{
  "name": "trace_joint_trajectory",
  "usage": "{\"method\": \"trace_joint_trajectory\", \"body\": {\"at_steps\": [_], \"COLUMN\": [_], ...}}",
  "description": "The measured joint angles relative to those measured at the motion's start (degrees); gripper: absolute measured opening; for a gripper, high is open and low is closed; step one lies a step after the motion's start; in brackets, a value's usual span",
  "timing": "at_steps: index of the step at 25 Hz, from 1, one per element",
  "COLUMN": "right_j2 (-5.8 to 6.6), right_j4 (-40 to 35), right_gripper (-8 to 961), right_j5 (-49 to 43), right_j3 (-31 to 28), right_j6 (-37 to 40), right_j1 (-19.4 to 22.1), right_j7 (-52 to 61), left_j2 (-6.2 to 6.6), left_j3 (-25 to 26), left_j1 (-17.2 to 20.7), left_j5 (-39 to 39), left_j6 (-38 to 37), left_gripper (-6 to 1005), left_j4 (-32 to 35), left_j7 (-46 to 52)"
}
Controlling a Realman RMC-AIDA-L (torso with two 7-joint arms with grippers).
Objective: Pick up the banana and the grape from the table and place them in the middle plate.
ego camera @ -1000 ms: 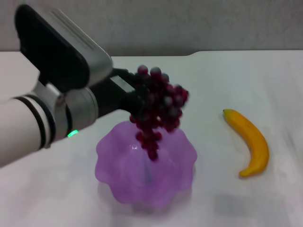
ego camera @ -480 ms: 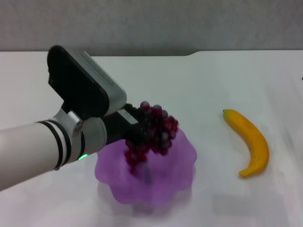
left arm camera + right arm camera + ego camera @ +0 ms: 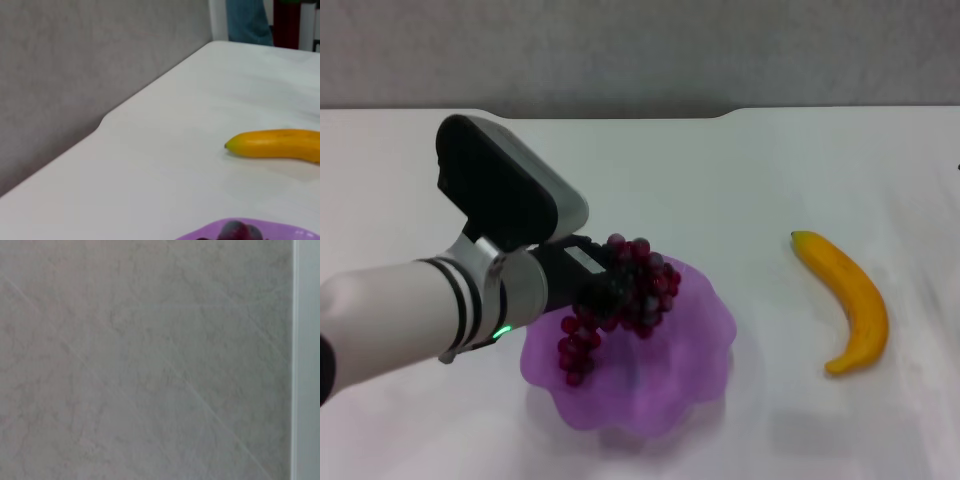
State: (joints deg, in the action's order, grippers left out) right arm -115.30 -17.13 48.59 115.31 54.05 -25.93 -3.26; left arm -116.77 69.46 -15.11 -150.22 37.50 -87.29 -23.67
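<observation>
Since the earlier frames the left arm has come down, and the grape (image 3: pixel 620 300) that hung high above the plate (image 3: pixel 705 345) now sits low over it. The bunch has also spread: its tail trails toward the plate's left rim, while the thick part stays up at the gripper.

In the head view the left gripper (image 3: pixel 603 283) reaches in from the left, just above the plate's far-left part. Its dark fingers are closed on the upper end of the grape, and the berries hide the fingertips themselves. The lower berries lie over the plate's inner wall; whether they touch it cannot be told. The arm's white sleeve and black wrist housing cover the table (image 3: pixel 750 170) on the plate's left side.

The banana (image 3: pixel 847 299) lies flat on the table, well apart to the right of the plate, its curve bowing outward to the right and its darker tip toward the far side. Nothing touches it.

The left wrist view shows the banana (image 3: pixel 280 145) lying on the white table (image 3: pixel 165 165), with a strip of the purple plate (image 3: pixel 280 231) and a couple of berries of the grape (image 3: pixel 240 233) at the edge of the picture.

The right gripper is out of sight; its wrist camera sees only a grey mottled surface (image 3: pixel 150 360).
</observation>
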Motion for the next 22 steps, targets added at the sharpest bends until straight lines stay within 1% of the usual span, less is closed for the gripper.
{"method": "trace_joint_trajectory", "body": {"at_steps": [2,8,13,16,22], "right_j2": [0.04,0.06,0.08,0.08,0.08], "right_j4": [0.0,0.0,0.1,0.3,0.2], "right_gripper": [882,882,882,882,882], "right_j5": [0.0,0.0,0.0,0.0,0.1], "right_j3": [0.0,0.0,0.0,0.0,0.0], "right_j6": [0.0,0.0,0.0,0.0,0.0], "right_j1": [0.0,0.0,0.0,0.0,-0.1], "right_j7": [0.0,0.0,0.0,0.0,0.0], "left_j2": [0.01,0.04,0.04,0.05,0.11], "left_j3": [0.6,1.2,1.4,1.8,2.6], "left_j1": [-1.1,-2.9,-2.8,-2.3,-1.6], "left_j5": [0.0,-2.2,-5.1,-6.4,-6.2], "left_j6": [0.2,0.6,0.3,-0.5,-7.9], "left_gripper": [165,373,622,678,791], "left_j4": [1.4,3.5,2.5,1.2,2.5], "left_j7": [1.3,5.2,7.9,7.9,7.9]}}
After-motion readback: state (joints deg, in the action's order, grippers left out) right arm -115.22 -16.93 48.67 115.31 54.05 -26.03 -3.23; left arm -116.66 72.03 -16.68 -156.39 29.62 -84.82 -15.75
